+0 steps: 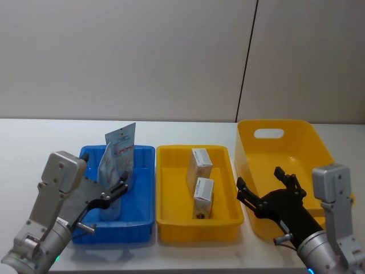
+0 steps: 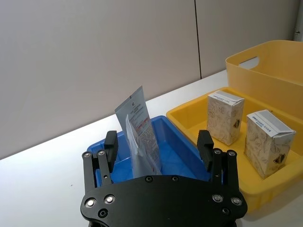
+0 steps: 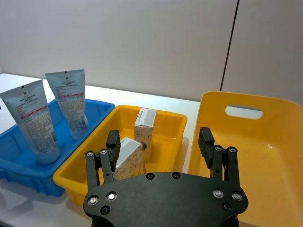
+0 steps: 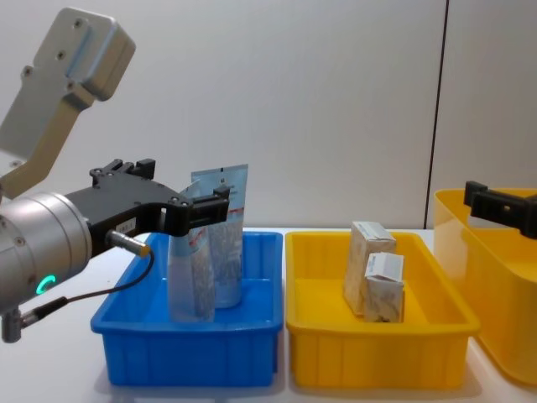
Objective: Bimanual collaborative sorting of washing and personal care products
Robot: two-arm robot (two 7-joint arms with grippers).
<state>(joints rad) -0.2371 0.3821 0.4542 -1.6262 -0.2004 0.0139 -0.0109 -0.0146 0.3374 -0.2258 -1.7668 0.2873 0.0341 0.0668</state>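
The left gripper (image 2: 157,142) hangs wide open over the blue tray (image 1: 142,197), where two tubes (image 3: 33,118) stand upright. Two boxes (image 1: 201,162) are in the yellow tray (image 1: 171,228), and the right gripper (image 1: 267,185), also spread wide, is at the yellow basket (image 1: 296,137). The right wrist view shows the tubes apart, while in the chest view they overlap behind the left gripper's fingers (image 4: 220,200).

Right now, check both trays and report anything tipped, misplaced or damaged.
The front box in the yellow tray is tilted. Both tubes stand flat end up in the blue tray, and both boxes are in the yellow tray, sorted by kind. The open left gripper is at the tubes; the open right gripper hangs by the yellow basket.
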